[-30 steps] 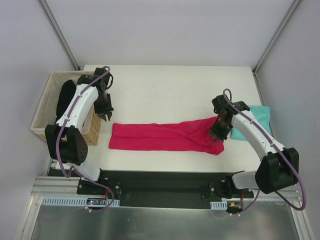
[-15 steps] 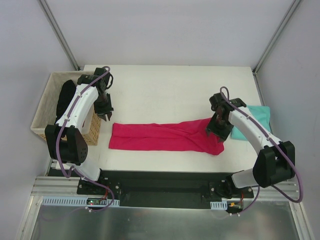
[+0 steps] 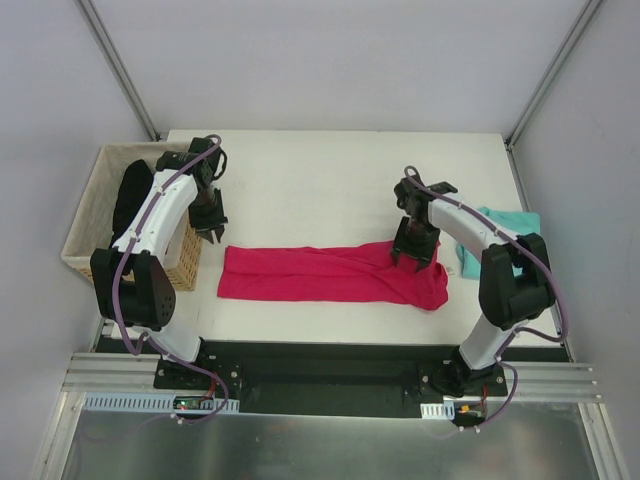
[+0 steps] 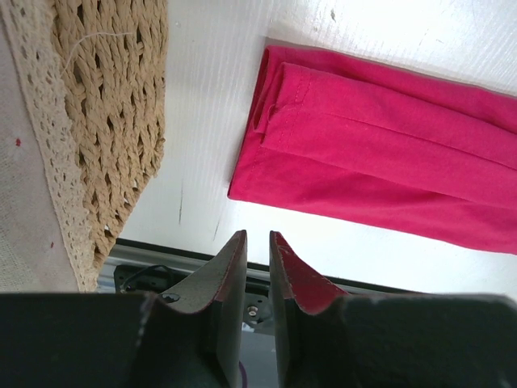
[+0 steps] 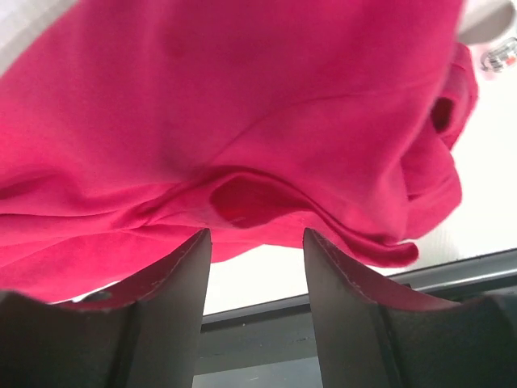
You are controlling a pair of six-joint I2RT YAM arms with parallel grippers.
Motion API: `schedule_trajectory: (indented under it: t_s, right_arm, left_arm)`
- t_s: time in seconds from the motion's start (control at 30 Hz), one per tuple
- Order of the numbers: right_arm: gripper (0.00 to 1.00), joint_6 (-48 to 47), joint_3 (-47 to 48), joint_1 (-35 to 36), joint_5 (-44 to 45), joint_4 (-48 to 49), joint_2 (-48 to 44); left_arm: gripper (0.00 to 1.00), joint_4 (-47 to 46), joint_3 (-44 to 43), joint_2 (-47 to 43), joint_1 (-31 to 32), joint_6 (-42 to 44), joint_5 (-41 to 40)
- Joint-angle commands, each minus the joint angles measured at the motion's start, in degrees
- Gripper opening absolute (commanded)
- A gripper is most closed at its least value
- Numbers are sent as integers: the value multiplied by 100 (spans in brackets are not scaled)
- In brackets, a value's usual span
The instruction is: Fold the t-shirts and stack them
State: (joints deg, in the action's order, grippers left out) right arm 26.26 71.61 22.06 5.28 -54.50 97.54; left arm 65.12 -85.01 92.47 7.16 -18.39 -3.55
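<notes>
The magenta-pink t-shirt (image 3: 330, 275) lies folded into a long narrow strip across the front of the table, its right end rumpled. My right gripper (image 3: 412, 255) hovers just over that right end, open with nothing between its fingers. In the right wrist view the pink cloth (image 5: 242, 105) fills the space just past the right gripper (image 5: 257, 236). The teal t-shirt (image 3: 510, 222) lies at the table's right edge, partly behind the right arm. My left gripper (image 3: 210, 225) hangs beside the strip's left end (image 4: 388, 145). The left gripper (image 4: 257, 236) shows a narrow gap and holds nothing.
A woven basket (image 3: 90, 205) stands off the table's left side with a black garment (image 3: 128, 200) in it, and its wicker wall (image 4: 105, 105) is close to my left gripper. The table's front edge and a black rail (image 3: 330, 365) run just below the pink strip.
My right gripper has opened wider and come down closer to the pink shirt's right end, and shifted left and slightly back over it. The left arm has not moved.
</notes>
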Motion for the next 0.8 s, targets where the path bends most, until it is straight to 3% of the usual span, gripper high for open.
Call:
schedule_trajectory:
  t_s: [0.0, 0.13, 0.2, 0.23, 0.33, 0.53, 0.6, 0.63, 0.77]
  right_arm:
    - [52, -174, 283, 70, -88, 53, 90]
    - [51, -218, 292, 87, -62, 80, 160]
    - [46, -227, 239, 96, -53, 141, 169]
    - [31, -235, 213, 96, -88, 159, 187]
    - [20, -262, 178, 114, -141, 203, 239]
    - [18, -297, 98, 131, -167, 256, 248]
    - [20, -306, 63, 131, -150, 282, 231]
    - [27, -314, 46, 123, -141, 282, 222]
    - [29, -367, 28, 140, -159, 343, 283]
  left_arm:
    - [17, 62, -15, -229, 31, -6, -14]
    - [17, 62, -33, -203, 31, -15, 12]
    - [17, 62, -59, -194, 31, -15, 12]
    - [17, 62, -59, -194, 31, -24, 4]
    - [17, 79, -86, -194, 31, -24, 4]
    - [17, 71, -59, -229, 31, -59, -5]
    - [17, 71, -68, -212, 31, -68, 12]
    - [17, 71, -77, -211, 31, -68, 21]
    - [17, 62, -51, -229, 31, -77, 30]
